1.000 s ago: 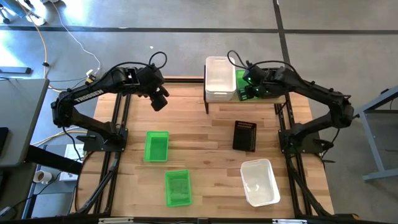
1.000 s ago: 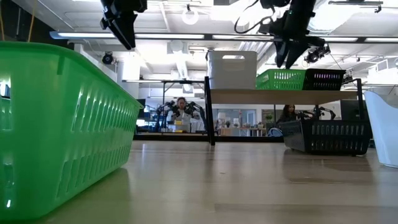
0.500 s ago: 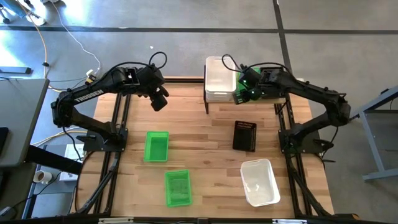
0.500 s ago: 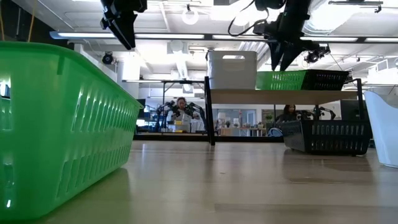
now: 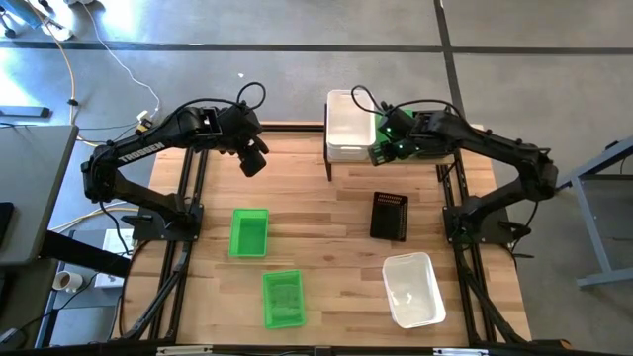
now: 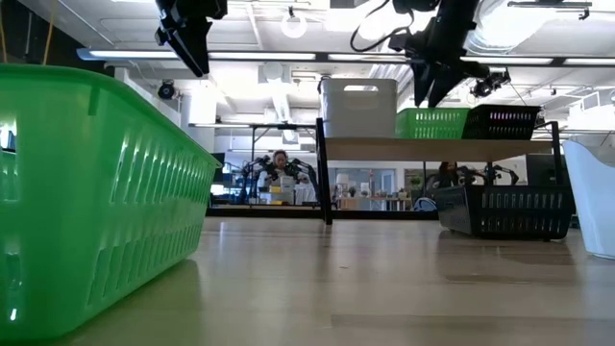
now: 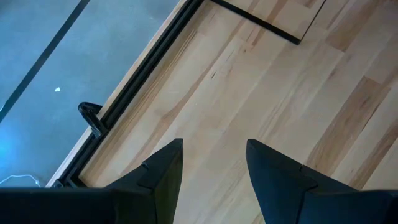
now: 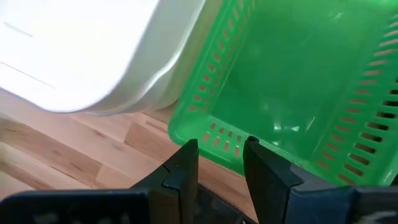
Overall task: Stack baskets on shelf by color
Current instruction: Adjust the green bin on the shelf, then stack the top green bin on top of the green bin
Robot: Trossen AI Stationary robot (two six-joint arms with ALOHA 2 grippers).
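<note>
Right end effector, fingers parted and empty, hovers at the shelf; green basket just ahead toward 3 o'clock in the high view. Left end effector waits open over the surface

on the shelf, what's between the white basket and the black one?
A green basket sits between the white basket and the black basket on the shelf, clearest in the low view.
</note>
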